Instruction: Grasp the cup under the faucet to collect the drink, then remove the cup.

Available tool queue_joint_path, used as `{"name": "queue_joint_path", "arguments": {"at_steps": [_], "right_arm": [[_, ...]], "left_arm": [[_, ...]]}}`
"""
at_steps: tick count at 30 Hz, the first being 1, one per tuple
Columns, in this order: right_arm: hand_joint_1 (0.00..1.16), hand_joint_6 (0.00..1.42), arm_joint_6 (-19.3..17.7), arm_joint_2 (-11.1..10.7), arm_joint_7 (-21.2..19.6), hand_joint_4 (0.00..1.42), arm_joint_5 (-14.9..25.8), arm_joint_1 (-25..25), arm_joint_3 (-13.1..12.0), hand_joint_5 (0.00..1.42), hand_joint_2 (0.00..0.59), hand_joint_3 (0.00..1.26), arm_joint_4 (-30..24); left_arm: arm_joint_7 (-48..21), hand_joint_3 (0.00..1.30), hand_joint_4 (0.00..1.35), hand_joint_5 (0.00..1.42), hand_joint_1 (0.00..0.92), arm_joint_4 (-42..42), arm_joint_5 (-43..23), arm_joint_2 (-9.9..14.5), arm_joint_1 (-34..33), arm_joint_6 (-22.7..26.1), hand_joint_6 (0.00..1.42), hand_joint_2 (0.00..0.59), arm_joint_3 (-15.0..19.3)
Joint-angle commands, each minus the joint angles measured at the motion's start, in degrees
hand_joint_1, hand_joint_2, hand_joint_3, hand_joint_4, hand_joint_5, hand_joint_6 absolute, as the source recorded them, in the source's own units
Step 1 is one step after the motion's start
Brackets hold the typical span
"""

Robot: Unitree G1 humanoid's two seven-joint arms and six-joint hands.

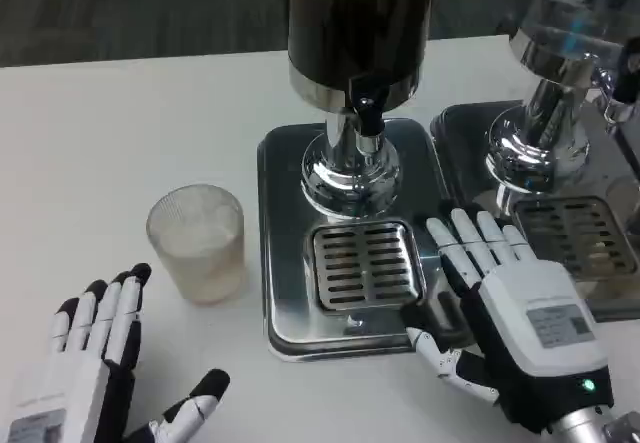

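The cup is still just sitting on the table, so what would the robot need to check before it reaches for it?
1. Cup upright, standing apart from the drip tray: ok.
2. Left hand open, fingers apart, holding nothing: ok.
3. Path from left hand to cup free of obstacles: ok.
4. Grate under the faucet free for the cup: ok.
5. Right hand out of the way: not ok, it rests at the tray's right edge.
6. Drink inside the dispenser: cannot tell.

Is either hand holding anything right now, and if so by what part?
Nothing is held. The left hand is open, short of the cup; the right hand lies flat at the drip tray's edge.
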Motion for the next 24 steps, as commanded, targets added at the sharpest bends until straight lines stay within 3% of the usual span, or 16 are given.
{"name": "queue_joint_path", "arguments": {"at_steps": [1, 7, 11, 13, 18, 20, 24], "right_arm": [[0.24, 0.05, 0.0, 0.0, 0.2, 0.00, 0.5, 0.0, -0.1, 0.00, 0.440, 0.08, -0.6], [0.24, 0.05, 0.5, 0.7, 0.3, 0.00, -0.1, -0.1, 0.5, 0.00, 0.440, 0.08, -0.3], [0.24, 0.06, 1.5, 1.5, 0.1, 0.00, -0.9, 0.2, 1.0, 0.00, 0.440, 0.08, -0.6], [0.24, 0.06, 2.3, 2.1, -0.1, 0.00, -1.4, 0.6, 1.3, 0.00, 0.440, 0.08, -1.0], [0.24, 0.06, 4.2, 3.7, -0.9, 0.00, -2.1, 1.3, 1.9, 0.00, 0.440, 0.08, -1.3], [0.24, 0.06, 4.7, 4.1, -1.1, 0.00, -2.2, 1.4, 2.1, 0.00, 0.440, 0.08, -1.4], [0.24, 0.06, 5.3, 4.1, -1.4, 0.00, -2.2, 1.8, 1.7, 0.00, 0.440, 0.08, -1.8]], "left_arm": [[1.6, 0.05, 0.00, 0.06, 0.000, -1.7, -0.8, -0.5, 1.1, 0.2, 0.00, 0.180, 1.3], [5.7, 0.07, 0.00, 0.11, 0.000, -2.0, -3.9, -0.8, 1.8, -3.7, 0.00, 0.151, 4.6], [6.7, 0.00, 0.00, 0.08, 0.000, -2.6, -4.7, 0.2, 1.7, -5.6, 0.00, 0.161, 6.6], [2.7, 0.00, 0.00, 0.01, 0.000, -3.0, -7.2, 1.6, 0.4, -5.9, 0.00, 0.157, 7.6], [-6.0, 0.00, 0.00, 0.00, 0.000, 0.2, -11.4, 4.6, -4.6, -5.7, 0.00, 0.085, 8.3], [-7.5, 0.00, 0.00, 0.00, 0.000, 2.7, -12.8, 4.8, -6.8, -6.4, 0.00, 0.054, 8.3], [-7.0, 0.00, 0.00, 0.00, 0.000, 9.5, -16.5, 3.0, -11.6, -9.7, 0.00, 0.011, 8.3]]}}
